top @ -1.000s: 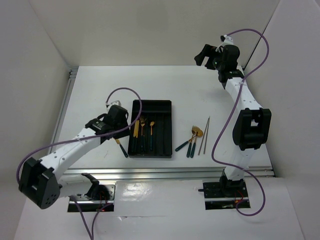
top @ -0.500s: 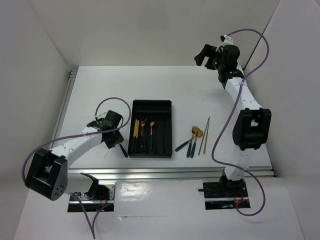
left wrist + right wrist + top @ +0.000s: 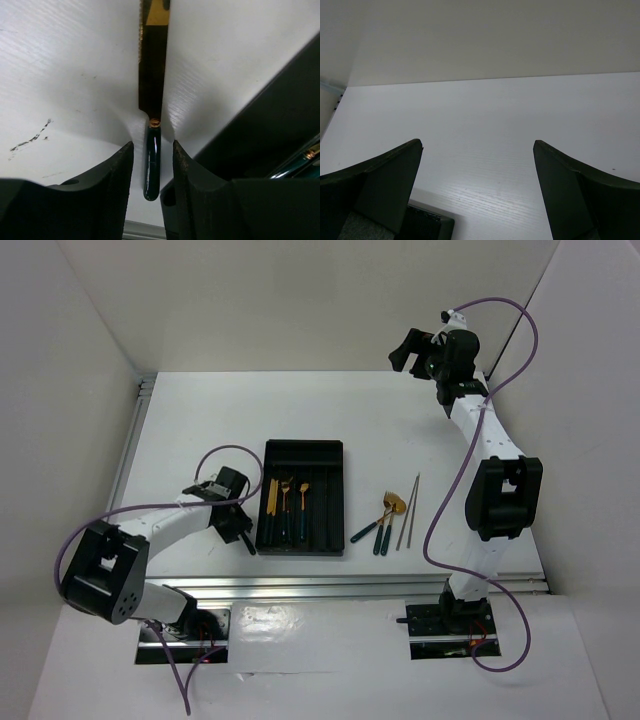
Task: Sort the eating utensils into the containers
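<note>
Knife (image 3: 152, 90) lies 12-to-6, handle inside the left gripper (image 3: 152, 146), jaws narrow but not touching; tray (image 3: 280, 130) at 3 o'clock; right gripper (image 3: 477, 142) wide, distant.

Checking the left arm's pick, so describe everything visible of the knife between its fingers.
The knife is slim: a gold blade with a serrated edge meets a glossy dark teal handle at a small collar. It lies flat on the white table, beside the black tray. Its handle sits between the fingers of the open left gripper, with a gap on either side.
</note>
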Tool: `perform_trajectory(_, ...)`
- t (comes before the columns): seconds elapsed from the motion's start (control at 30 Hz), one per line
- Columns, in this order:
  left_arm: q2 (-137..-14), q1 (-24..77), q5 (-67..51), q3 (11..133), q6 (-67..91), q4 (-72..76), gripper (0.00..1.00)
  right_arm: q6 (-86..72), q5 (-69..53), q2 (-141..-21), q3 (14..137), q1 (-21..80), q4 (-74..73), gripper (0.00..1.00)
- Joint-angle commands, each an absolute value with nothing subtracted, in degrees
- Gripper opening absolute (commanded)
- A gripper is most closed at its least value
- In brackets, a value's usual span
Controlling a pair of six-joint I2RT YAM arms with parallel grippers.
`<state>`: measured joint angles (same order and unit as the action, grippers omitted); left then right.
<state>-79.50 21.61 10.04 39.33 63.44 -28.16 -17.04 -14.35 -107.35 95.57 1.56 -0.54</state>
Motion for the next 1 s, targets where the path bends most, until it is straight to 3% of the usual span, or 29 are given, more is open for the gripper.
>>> perform_trajectory(0.0, -81.38, 21.97, 9.49, 39.37, 64.69, -27.85, 0.44, -16.35, -14.06, -105.82, 96.94, 1.23, 1.05, 1.00)
perform_trajectory(0.17, -83.75, 21.97, 12.13, 40.95, 65.48, -33.21, 0.41, -16.35, -13.54, -106.35, 97.47, 1.23, 1.05, 1.00)
perform_trajectory(0.33, -85.78, 21.97, 12.66, 42.18, 66.01, -36.29, 0.23, -16.35, -13.54, -106.35, 97.47, 1.23, 0.53, 1.00)
perform_trajectory(0.67, -84.56, 21.97, 14.94, 44.56, 64.95, -40.51, 0.10, -16.35, -13.54, -106.35, 97.47, 1.23, 0.53, 1.00)
perform_trajectory(0.77, -84.03, 21.97, 14.42, 44.56, 63.29, -39.29, 0.00, -16.35, -13.01, -106.35, 97.47, 1.23, 0.53, 1.00)
perform_trajectory(0.97, -81.74, 21.97, 14.67, 46.22, 59.95, -39.89, 0.00, -16.35, -13.01, -106.35, 97.47, 1.23, 0.53, 1.00)
